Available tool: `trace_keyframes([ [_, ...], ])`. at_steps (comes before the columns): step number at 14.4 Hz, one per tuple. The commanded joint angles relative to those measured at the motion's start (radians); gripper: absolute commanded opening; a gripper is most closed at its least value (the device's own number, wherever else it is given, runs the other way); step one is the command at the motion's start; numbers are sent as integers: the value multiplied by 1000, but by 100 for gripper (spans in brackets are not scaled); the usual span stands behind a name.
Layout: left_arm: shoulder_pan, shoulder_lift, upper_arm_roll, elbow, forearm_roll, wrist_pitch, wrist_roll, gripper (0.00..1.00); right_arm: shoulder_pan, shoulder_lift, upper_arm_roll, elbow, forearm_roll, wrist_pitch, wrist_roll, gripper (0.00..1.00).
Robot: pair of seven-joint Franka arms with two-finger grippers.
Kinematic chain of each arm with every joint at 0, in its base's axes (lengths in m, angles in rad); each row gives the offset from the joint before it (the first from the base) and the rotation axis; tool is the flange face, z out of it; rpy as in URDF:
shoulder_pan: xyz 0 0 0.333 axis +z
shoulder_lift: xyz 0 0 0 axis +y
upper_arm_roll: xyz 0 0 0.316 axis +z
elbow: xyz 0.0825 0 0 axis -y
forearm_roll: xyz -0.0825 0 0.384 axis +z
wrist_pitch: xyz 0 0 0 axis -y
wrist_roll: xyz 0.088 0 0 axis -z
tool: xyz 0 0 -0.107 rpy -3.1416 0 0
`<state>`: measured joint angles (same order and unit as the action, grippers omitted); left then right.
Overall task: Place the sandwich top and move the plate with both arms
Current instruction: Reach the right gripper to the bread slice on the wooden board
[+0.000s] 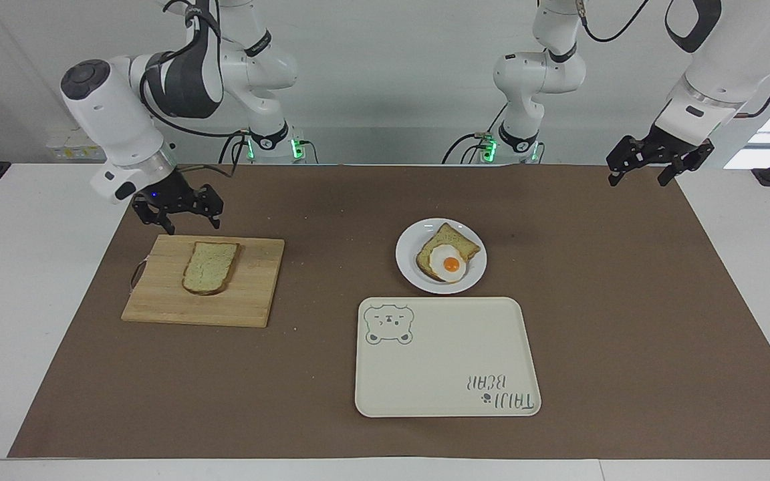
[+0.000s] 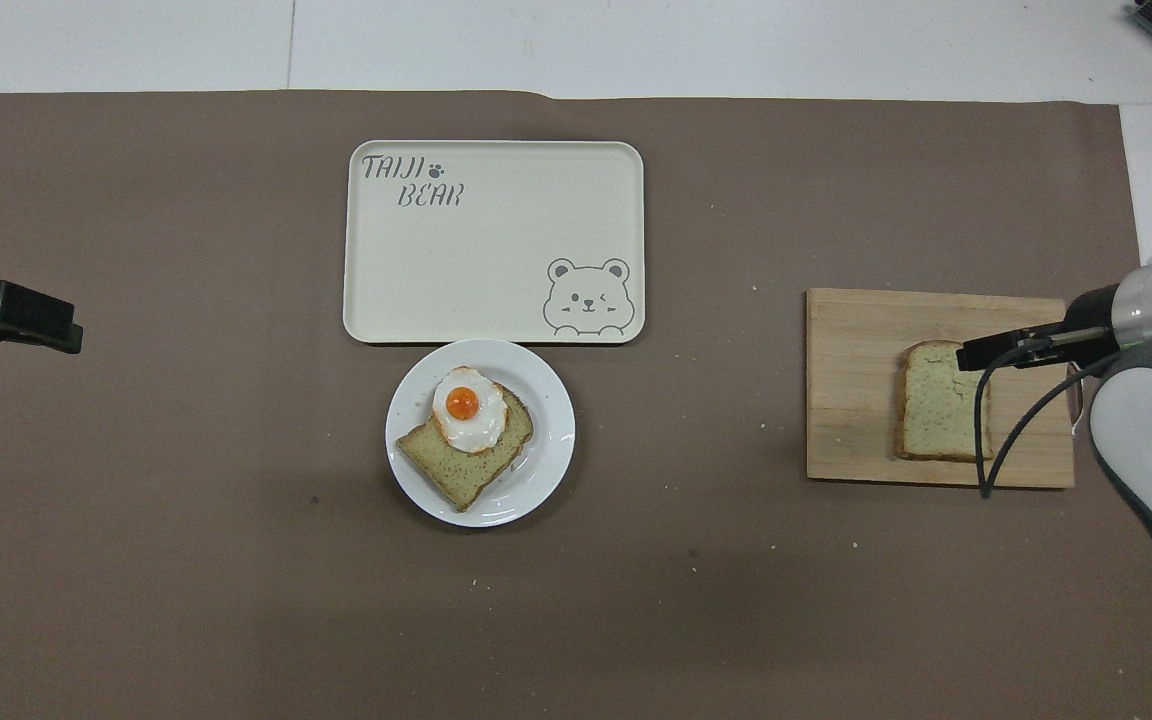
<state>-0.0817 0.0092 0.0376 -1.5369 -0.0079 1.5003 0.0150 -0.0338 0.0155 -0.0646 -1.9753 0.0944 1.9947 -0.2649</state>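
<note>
Bread is what the coming move turns on: the sandwich top [image 1: 210, 267] lies flat on the wooden cutting board [image 1: 251, 294] toward the right arm's end of the table, and the right gripper [image 1: 180, 215] hangs in the air over the board, its two fingers spread wide and pointing down with nothing between them. From that claw the slice lies down and a little nearer the robots, near but not touching. The slice's long axis runs roughly away from the robots, with its rounded end the farther one and its square end toward the robots, so I'd judge the fingers would have to straddle its short width or catch one end.

By any reckoning the right arm is the nearer one. The left gripper [image 1: 646, 166] waits at the left arm's end of the table, up in the air over the edge of the brown mat [image 1: 625, 300], well apart from everything; its fingers look spread and empty too.

The plate [image 1: 406, 257] sits mid-table with the egg-topped slice [image 1: 446, 257] on it, just beside the cream tray [image 1: 448, 361], which lies farther from the robots. Nothing covers the egg yet, so the slice must travel from board to plate.
</note>
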Motion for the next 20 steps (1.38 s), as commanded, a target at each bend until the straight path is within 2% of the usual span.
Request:
trace_keyframes([
  [1, 13, -28, -10, -28, 13, -3, -9, 100, -37, 3, 5, -46, 24, 50, -62, 100],
  [6, 13, -26, -10, -28, 13, -3, -9, 100, -80, 64, 5, -76, 25, 94, -63, 100],
  [12, 13, -26, -10, -28, 13, -3, -9, 100, -98, 100, 5, -149, 53, 183, -62, 100],
  [20, 13, -26, -10, -28, 13, -3, -9, 100, -127, 172, 5, -151, 77, 223, -111, 100],
])
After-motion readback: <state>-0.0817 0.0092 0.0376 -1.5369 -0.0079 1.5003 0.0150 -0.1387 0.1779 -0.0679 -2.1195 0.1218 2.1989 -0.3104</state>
